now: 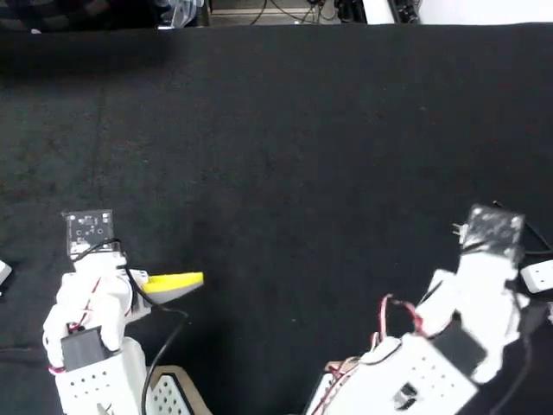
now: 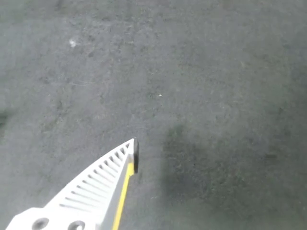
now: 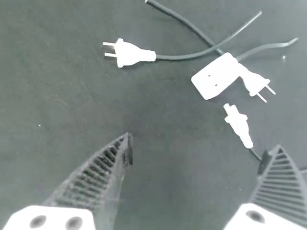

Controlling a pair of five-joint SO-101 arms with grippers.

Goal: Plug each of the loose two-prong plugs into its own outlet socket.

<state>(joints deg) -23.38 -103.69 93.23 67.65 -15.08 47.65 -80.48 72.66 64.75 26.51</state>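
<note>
Below my right gripper (image 3: pixel 196 158), which is open with nothing between its fingers, lie the plugs on the black table. A white two-prong plug (image 3: pixel 129 52) rests alone on its dark cable. A white outlet block (image 3: pixel 216 76) lies farther over, with a second plug (image 3: pixel 256 85) right beside it and a third plug (image 3: pixel 238 124) just in front of it, close to one fingertip (image 3: pixel 276 160). My left gripper (image 2: pixel 132 153) hangs open over bare table, at the lower left of the high view (image 1: pixel 186 281).
Dark cables (image 3: pixel 192 31) cross behind the outlet block. A small white piece (image 1: pixel 540 275) lies at the table's right edge beside the right arm (image 1: pixel 471 303), another (image 1: pixel 3 272) at the left edge. The black table (image 1: pixel 285 147) stretches wide ahead of both arms.
</note>
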